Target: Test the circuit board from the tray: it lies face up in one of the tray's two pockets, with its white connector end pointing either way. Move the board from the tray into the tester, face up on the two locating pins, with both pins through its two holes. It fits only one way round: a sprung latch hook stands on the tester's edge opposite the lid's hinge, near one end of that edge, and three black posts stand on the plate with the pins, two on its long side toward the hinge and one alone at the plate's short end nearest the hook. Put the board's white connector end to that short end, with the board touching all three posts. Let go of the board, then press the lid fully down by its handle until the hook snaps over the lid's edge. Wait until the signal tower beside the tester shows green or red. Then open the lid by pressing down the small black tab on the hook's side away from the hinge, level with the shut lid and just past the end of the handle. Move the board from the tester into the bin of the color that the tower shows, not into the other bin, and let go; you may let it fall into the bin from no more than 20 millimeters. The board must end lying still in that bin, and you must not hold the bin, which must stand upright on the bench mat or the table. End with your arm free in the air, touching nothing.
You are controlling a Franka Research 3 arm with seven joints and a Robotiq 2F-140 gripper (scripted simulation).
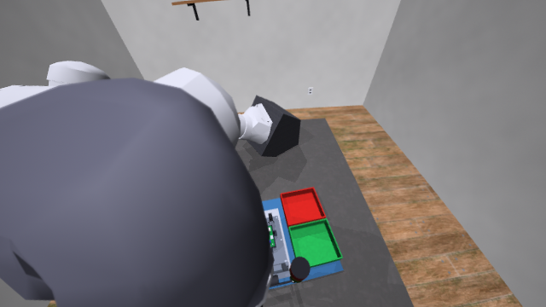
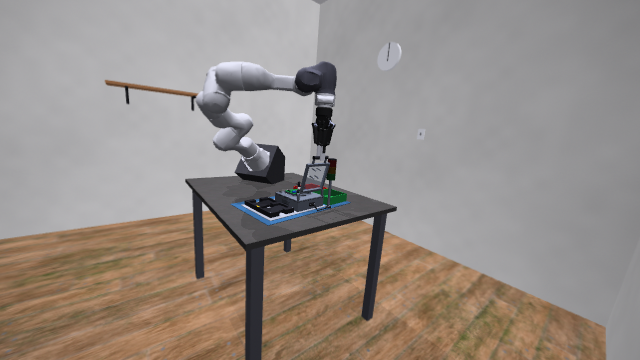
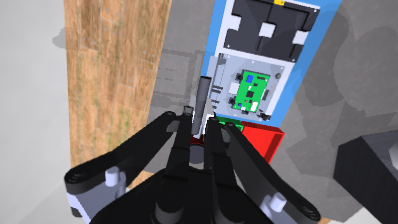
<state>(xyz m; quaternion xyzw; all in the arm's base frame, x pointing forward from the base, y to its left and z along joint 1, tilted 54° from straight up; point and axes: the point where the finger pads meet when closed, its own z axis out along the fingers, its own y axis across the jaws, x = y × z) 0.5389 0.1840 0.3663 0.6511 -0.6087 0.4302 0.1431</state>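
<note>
The green circuit board (image 3: 251, 90) lies face up on the tester's plate (image 3: 247, 87); a strip of it shows in the top view (image 1: 270, 237). The tester's lid (image 2: 316, 176) stands open, tilted up. My gripper (image 3: 199, 104) is above the lid's top edge and is shut on the lid's dark grey handle bar (image 3: 202, 100). In the exterior view the gripper (image 2: 322, 146) points straight down onto the handle (image 2: 318, 159). The black tray (image 3: 270, 27) lies beyond the tester, its pockets without a board. My arm hides most of the tester in the top view.
The red bin (image 1: 302, 206) and the green bin (image 1: 315, 243) stand side by side on the blue mat beside the tester. The signal tower (image 2: 332, 168) stands at the tester's corner next to the green bin. The arm's black base (image 1: 279, 128) is at the table's far end.
</note>
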